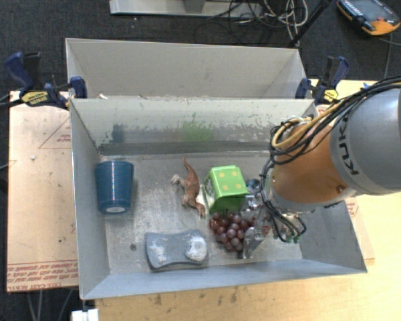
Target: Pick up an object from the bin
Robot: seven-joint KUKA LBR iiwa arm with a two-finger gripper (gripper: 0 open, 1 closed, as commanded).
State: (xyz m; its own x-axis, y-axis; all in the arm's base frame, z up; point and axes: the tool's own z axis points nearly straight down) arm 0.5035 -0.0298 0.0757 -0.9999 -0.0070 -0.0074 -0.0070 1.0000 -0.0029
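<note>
My gripper [252,225] hangs low over the front right part of the bin, under the orange wrist cover. Its fingers stand open, one fingertip [252,245] at the front right edge of a bunch of dark red plastic grapes [228,231] and the other near the green die. I see nothing between the fingers. The green die [226,185], with pale dots, lies just behind the grapes and left of the gripper. A brown toy dinosaur [192,189] lies to the left of the die.
A blue cup [113,186] lies on its side at the left of the bin. A grey flat bone-shaped piece [176,250] lies near the front wall. The arm and its cables cover the bin's right side.
</note>
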